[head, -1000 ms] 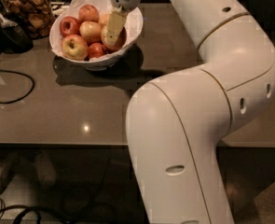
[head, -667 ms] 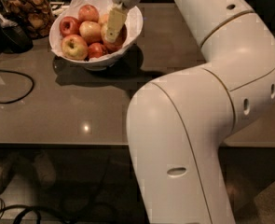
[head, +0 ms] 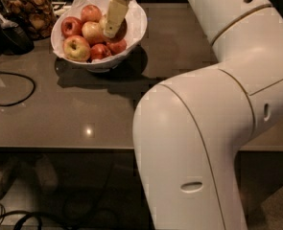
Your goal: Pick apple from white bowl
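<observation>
Your claw (head: 110, 31) hangs above the bowl (head: 137, 25); the apple (head: 92, 31) lies just beside it, nine o'clock. Claw's spread: closed.

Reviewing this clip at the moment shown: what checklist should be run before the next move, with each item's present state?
1. The gripper is above the white bowl: ok.
2. The apple is in view, just beside the gripper: ok.
3. Grasp secured on the apple: cannot tell.
4. Bowl upright on the table: ok.
5. Target free of its neighbours: not ok; the red apple and yellow-green apple are packed against it.
6. The cable lies away from the bowl: ok.
</observation>
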`<state>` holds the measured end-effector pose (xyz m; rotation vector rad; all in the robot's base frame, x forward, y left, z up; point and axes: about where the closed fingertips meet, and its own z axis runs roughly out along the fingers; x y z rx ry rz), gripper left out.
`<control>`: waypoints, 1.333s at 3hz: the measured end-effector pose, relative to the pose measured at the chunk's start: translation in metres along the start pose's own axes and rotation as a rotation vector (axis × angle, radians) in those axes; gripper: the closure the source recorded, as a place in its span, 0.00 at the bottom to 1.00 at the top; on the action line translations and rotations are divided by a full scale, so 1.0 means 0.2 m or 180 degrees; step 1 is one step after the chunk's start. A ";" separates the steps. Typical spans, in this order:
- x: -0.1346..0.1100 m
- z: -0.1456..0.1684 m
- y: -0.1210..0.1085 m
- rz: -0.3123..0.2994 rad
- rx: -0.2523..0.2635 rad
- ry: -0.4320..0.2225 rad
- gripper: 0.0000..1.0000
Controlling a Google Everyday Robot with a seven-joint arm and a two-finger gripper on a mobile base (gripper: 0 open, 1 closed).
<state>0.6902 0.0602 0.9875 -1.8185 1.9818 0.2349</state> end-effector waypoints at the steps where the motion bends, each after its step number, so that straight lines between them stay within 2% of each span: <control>1: -0.10 -0.14 0.08 -0.0183 0.0035 -0.0118 1.00; 3: -0.25 -0.38 0.24 -0.0459 0.0072 -0.0297 1.00; 4: -0.28 -0.37 0.21 -0.0458 0.0137 -0.0354 1.00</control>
